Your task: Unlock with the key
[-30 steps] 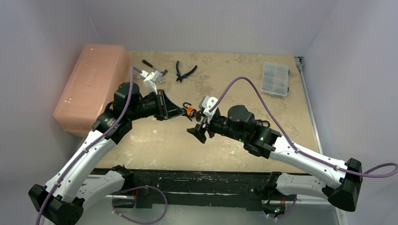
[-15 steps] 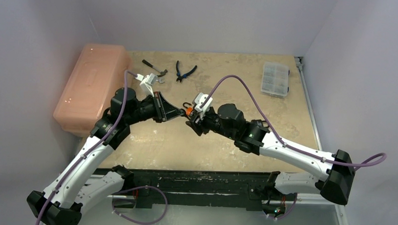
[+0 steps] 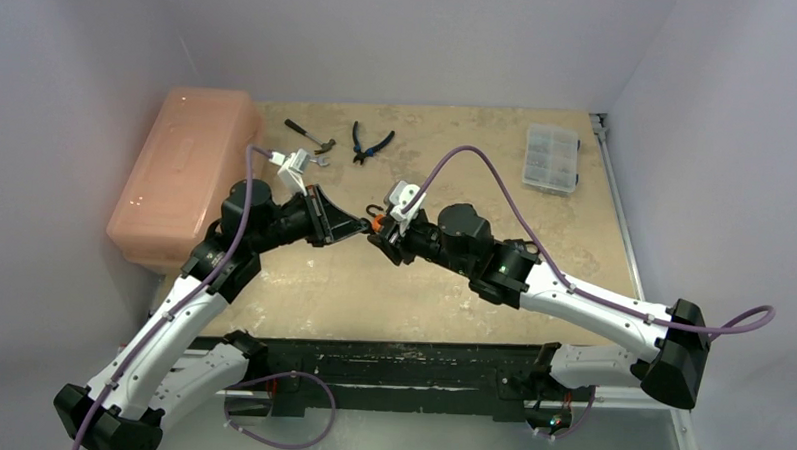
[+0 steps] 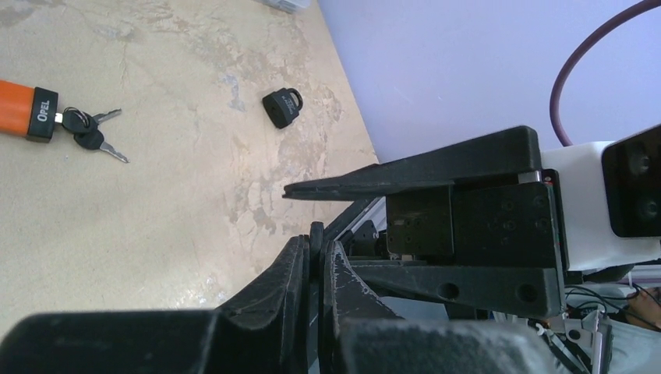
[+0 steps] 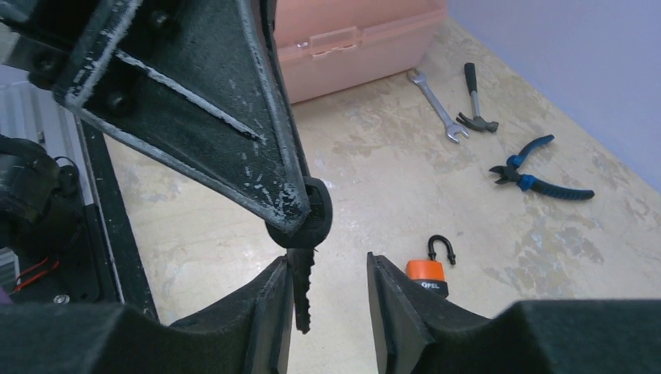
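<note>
Left claw (image 3: 361, 224) is clenched on the key (image 5: 301, 284) by its head. The blade hangs between the right claw (image 5: 327, 263) fingers, which are parted and not gripping yet. I'd centre that blade before squeezing. The orange padlock (image 5: 427, 273) sits on the table (image 5: 374, 156) just beyond, and the pliers (image 5: 538, 175) and hammer (image 5: 475, 117) are well clear.
</note>
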Controlling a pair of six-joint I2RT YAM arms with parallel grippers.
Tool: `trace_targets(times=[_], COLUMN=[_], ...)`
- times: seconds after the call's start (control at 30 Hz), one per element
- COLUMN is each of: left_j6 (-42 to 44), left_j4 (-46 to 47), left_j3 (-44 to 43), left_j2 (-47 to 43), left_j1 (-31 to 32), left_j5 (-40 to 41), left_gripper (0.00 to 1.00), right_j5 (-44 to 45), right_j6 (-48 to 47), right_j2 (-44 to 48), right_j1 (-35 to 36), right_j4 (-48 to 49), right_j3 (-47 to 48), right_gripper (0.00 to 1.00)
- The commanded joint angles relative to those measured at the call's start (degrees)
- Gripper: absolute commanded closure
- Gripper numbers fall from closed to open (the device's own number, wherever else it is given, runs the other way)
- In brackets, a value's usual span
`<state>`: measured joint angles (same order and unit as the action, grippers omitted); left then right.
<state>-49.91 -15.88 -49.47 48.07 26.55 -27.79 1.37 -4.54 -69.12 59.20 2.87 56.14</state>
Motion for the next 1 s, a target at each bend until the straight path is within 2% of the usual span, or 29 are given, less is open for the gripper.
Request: trace_targets(times=[0.0,0.03,0.07,0.13,0.23,0.3,0.4,0.5,0.67,0.83,0.97], left_j6=[-1.35,-1.41,-1.47,-1.56,-1.15,0.27,3.99,8.92,12.81,13.9,15.13], left_j4=[2.38,2.43,2.37,2.37,2.03,1.35,-1.8,-6.02,-9.78,-9.9,-11.6], left_j3=[0.72,0.75,0.86,0.95,0.84,0.31,-2.0,-4.93,-8.58,-9.85,-10.53], left_j2=[-0.87,-0.92,-0.96,-1.1,-1.23,-0.81,-0.28,0.25,1.94,3.16,3.71], left_j1=[0.09,0.09,0.09,0.09,0.09,0.09,0.09,0.09,0.09,0.09,0.09], left_j5=[0.63,0.63,0.71,0.85,0.94,0.06,-0.66,-1.41,-3.59,-7.06,-6.71], left_gripper=[1.0,1.0,1.0,1.0,1.0,0.98,0.67,0.52,0.51,0.59,0.63], right_j5=[-1.28,-2.39,-2.69,-3.17,-3.43,-3.75,-4.64,-5.87,-9.73,-10.64,-10.29], right_j6=[-0.99,-1.08,-1.13,-1.33,-1.43,-1.69,-2.28,-2.87,-3.6,-4.22,-4.51], right_j2=[0.14,0.01,-0.11,-0.3,-0.22,0.23,0.83,1.38,2.36,2.58,2.76], right_j1=[0.04,0.04,0.04,0.04,0.04,0.04,0.04,0.04,0.04,0.04,0.04], right_j4=[3.31,3.24,3.09,2.8,2.59,2.37,1.24,-0.19,-1.22,-1.73,-1.43], right_j3=[2.73,2.82,2.95,3.16,3.1,2.89,2.76,2.83,2.42,2.14,2.18], right_gripper=[0.59,0.63,0.74,0.88,0.99,1.0,1.0,1.0,1.0,1.0,1.0])
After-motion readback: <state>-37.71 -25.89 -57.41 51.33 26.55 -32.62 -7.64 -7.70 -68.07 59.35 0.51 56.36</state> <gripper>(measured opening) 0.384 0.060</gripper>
